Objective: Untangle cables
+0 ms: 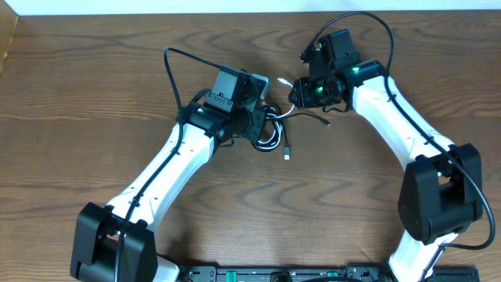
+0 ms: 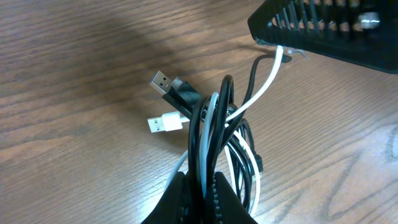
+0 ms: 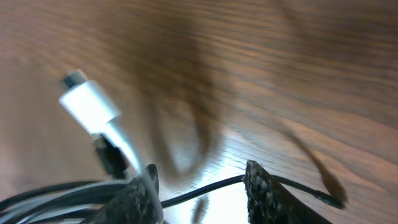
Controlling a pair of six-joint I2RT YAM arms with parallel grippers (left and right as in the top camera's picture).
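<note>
The left fingers (image 2: 214, 191) are shut tight on the bundle, with the black cable (image 2: 225, 102) and the white cable (image 2: 205, 134) both pinched between them and looping over one another just beyond the tips; further out from those loops a black USB plug (image 2: 169, 87) and a white USB plug (image 2: 163, 123) hang loose above the table (image 2: 74, 74); the white cable climbs from the knot to the right fingers (image 3: 260, 186), which stand partly apart, a black strand crossing the gap and the white cable's small plug (image 3: 90, 102) just past one tip; nothing looks clamped there; I judge the work barely begun, since the coils are wound together and must be drawn apart.
</note>
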